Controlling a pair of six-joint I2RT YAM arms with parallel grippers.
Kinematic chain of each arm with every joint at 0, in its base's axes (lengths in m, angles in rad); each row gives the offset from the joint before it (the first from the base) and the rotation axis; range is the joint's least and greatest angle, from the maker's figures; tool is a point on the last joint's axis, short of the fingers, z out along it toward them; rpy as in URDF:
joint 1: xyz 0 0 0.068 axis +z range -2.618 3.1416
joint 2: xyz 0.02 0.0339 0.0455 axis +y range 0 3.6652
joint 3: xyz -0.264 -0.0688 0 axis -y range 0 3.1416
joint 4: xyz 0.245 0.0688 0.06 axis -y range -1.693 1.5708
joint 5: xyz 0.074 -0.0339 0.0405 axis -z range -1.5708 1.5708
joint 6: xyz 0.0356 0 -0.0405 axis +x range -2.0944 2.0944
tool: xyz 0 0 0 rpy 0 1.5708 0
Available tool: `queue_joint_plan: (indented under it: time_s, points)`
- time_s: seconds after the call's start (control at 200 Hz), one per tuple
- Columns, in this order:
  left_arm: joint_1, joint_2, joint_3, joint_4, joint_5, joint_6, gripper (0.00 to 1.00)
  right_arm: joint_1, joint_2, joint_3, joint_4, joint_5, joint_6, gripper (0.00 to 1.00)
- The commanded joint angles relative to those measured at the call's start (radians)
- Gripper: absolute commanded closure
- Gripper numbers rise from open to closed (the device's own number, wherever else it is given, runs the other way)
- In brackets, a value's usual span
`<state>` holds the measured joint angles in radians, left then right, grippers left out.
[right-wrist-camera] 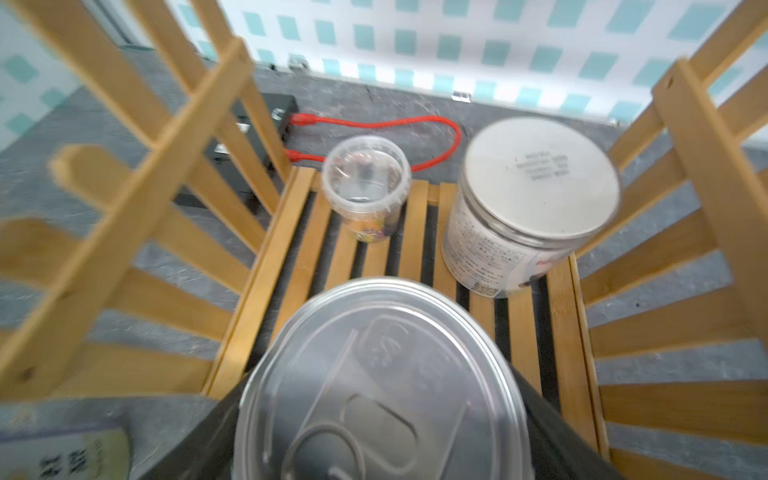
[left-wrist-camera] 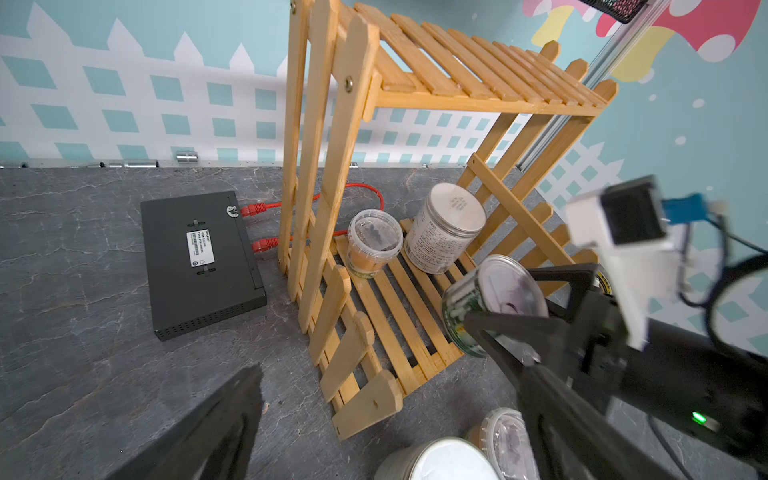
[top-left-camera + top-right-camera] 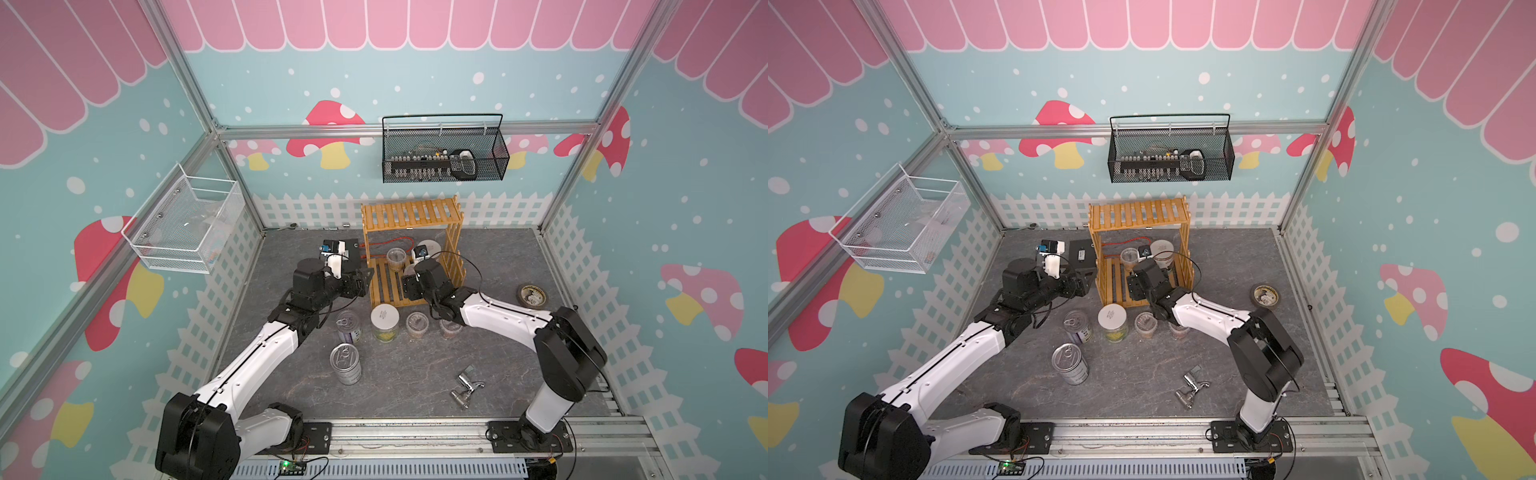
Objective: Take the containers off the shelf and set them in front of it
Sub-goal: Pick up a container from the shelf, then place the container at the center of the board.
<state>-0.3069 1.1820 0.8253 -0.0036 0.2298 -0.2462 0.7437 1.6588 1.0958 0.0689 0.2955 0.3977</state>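
Right wrist view is showing the right gripper (image 1: 382, 440) clamping a silver pull-tab tin (image 1: 382, 374), one black finger pressing each side, at the 6 o'clock edge of the shelf's (image 1: 266, 257) lower tier. Whether the tin is resting on the slats or hanging just above them I cannot tell. At the 12 o'clock end of that tier a clear cup (image 1: 365, 187) is standing at 9 o'clock of a white-lidded canister (image 1: 536, 195), the two apart.

In both top views the left gripper (image 3: 365, 282) is hovering just beside the shelf at its 9 o'clock, jaws spread wide and gripping nothing.

On the table (image 3: 415, 399), at the shelf's 6 o'clock, four containers are standing in a row: a purple tin (image 3: 349, 328), a white-lidded jar (image 3: 385, 322), a second cup (image 3: 417, 324) and a third cup (image 3: 451, 330), the last partly hiding under the right arm. A plain tin (image 3: 345, 363) is standing at 6 o'clock of the purple tin. A tape roll (image 3: 531, 296) is lying at the shelf's 4 o'clock, and a faucet (image 3: 467, 386) at its 5 o'clock.
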Motion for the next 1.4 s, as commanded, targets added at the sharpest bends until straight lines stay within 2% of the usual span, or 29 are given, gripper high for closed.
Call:
queue_joint_plan:
  time_s: [0.0, 0.095, 0.235, 0.405, 0.57, 0.69, 0.921, 1.396]
  points:
    - [0.008, 0.001, -0.005, 0.005, 0.019, 0.014, 0.01, 0.058, -0.127, -0.094, 0.088, -0.099, -0.152, 0.26]
    - [0.008, -0.003, -0.007, 0.005, 0.016, 0.015, 0.01, 0.126, -0.244, -0.190, 0.128, -0.168, -0.202, 0.28]
    - [0.008, -0.009, -0.008, 0.004, 0.011, 0.015, 0.01, 0.235, -0.363, -0.264, 0.084, -0.222, -0.233, 0.29]
    - [0.008, -0.010, -0.008, 0.002, 0.002, 0.016, 0.01, 0.336, -0.414, -0.376, 0.095, -0.257, -0.230, 0.30]
    - [0.008, -0.005, -0.006, 0.003, 0.006, 0.015, 0.01, 0.391, -0.320, -0.426, 0.155, -0.230, -0.238, 0.30]
    - [0.008, -0.004, -0.003, 0.001, 0.007, 0.016, 0.01, 0.401, -0.238, -0.434, 0.238, -0.240, -0.244, 0.30]
    - [0.007, -0.001, -0.002, -0.004, 0.017, 0.017, 0.01, 0.401, -0.105, -0.399, 0.276, -0.264, -0.252, 0.29]
    - [0.008, 0.013, 0.001, -0.004, 0.028, 0.018, 0.01, 0.399, -0.026, -0.419, 0.289, -0.289, -0.221, 0.20]
